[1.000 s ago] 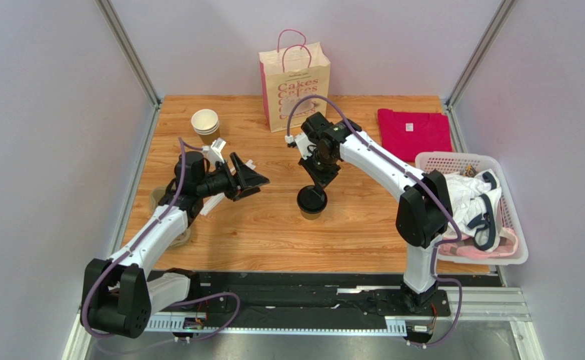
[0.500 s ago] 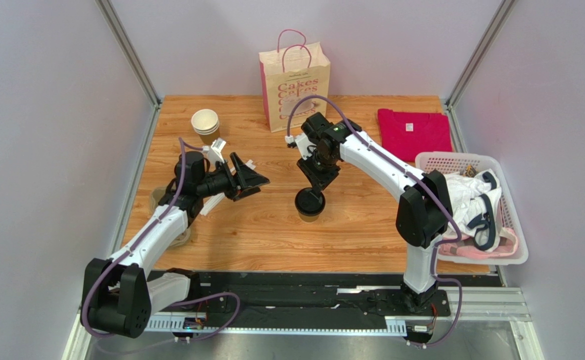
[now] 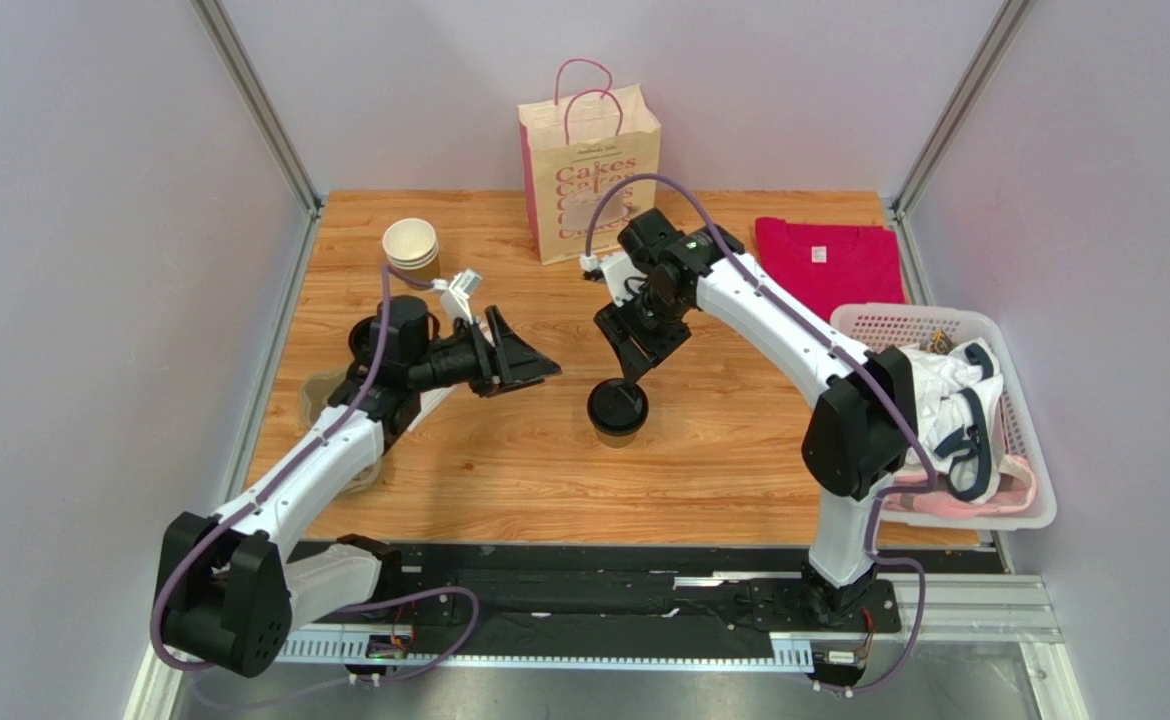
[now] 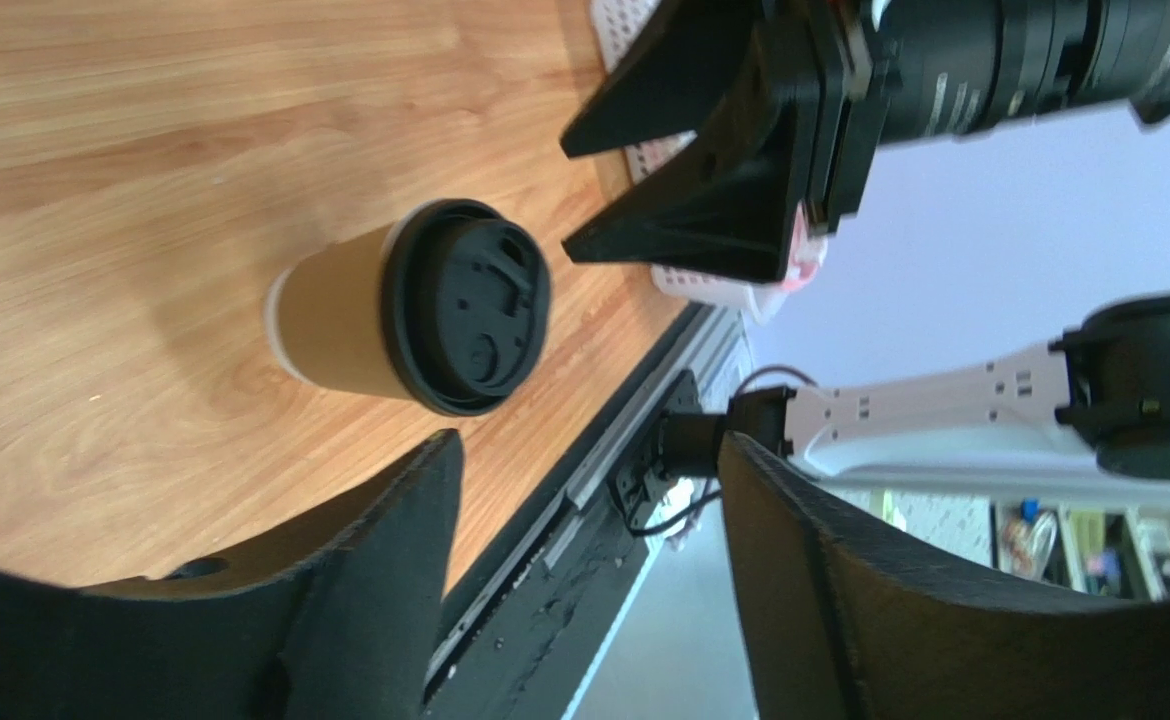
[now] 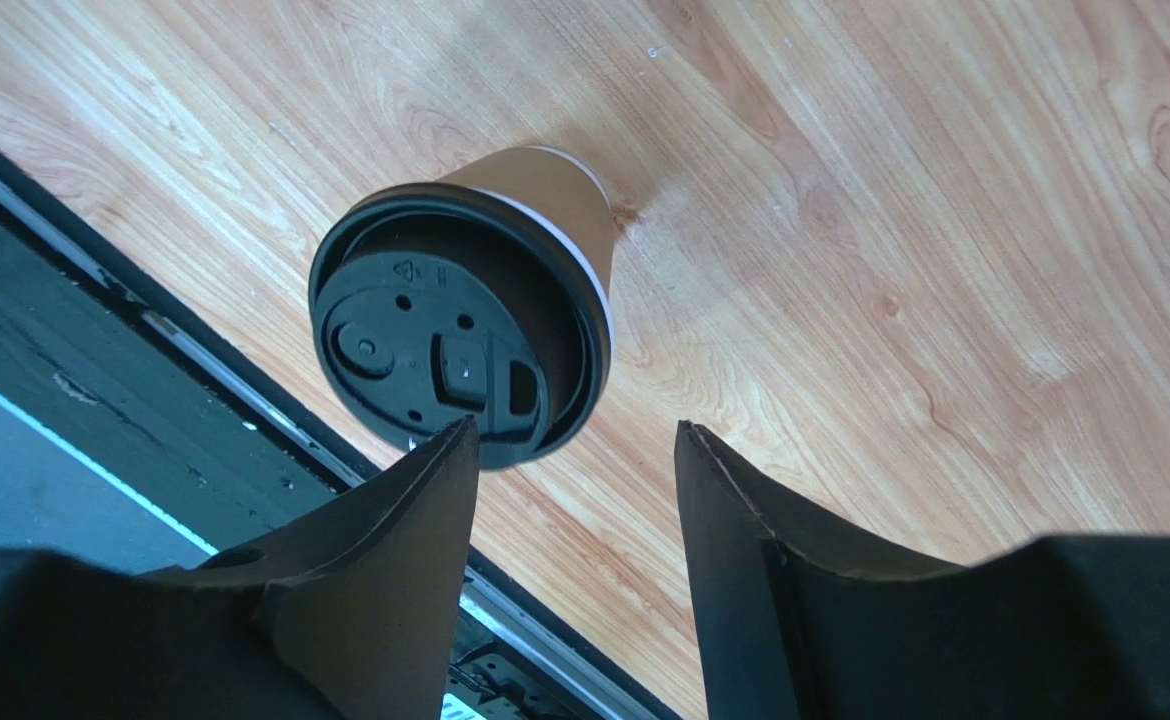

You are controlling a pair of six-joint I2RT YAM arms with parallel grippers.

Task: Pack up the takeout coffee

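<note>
Right end effector [image 3: 629, 365], parted, hangs clear above takeout coffee [image 3: 617, 408] well inside table [image 3: 546, 465] edges

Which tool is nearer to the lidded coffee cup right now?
Right. The right tool hangs open just above the lidded coffee cup, not touching; the left tool sits open farther off to its left.
</note>
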